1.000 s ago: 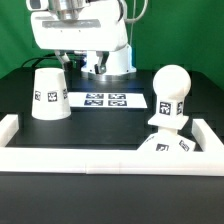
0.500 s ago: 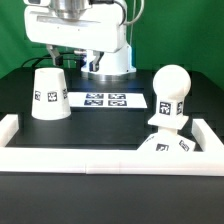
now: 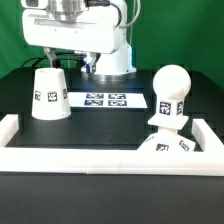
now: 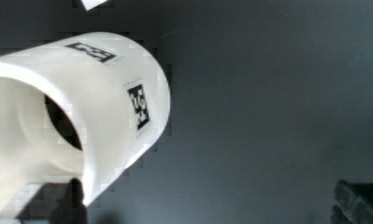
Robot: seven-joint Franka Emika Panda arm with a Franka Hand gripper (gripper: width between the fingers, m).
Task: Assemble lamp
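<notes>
The white tapered shade (image 3: 50, 92) stands mouth-down at the exterior view's left, with a tag on its side. It fills much of the wrist view (image 4: 94, 110), seen from its open end. My gripper (image 3: 68, 60) hangs open and empty just above and behind the shade. In the wrist view the gripper (image 4: 204, 205) shows one dark fingertip (image 4: 50, 200) beside the shade's rim and the other far off at the opposite edge. The round bulb (image 3: 170, 85) stands upright on its neck at the right, over the tagged base (image 3: 166, 146). I cannot tell if it is seated.
The marker board (image 3: 105, 100) lies flat between the shade and the bulb. White border rails (image 3: 100, 160) run along the front and both sides of the black table. The arm's white pedestal (image 3: 110, 60) stands at the back.
The arm's hand has shifted slightly toward the exterior view's left, nearer over the shade. The shade, bulb and base have not moved.
</notes>
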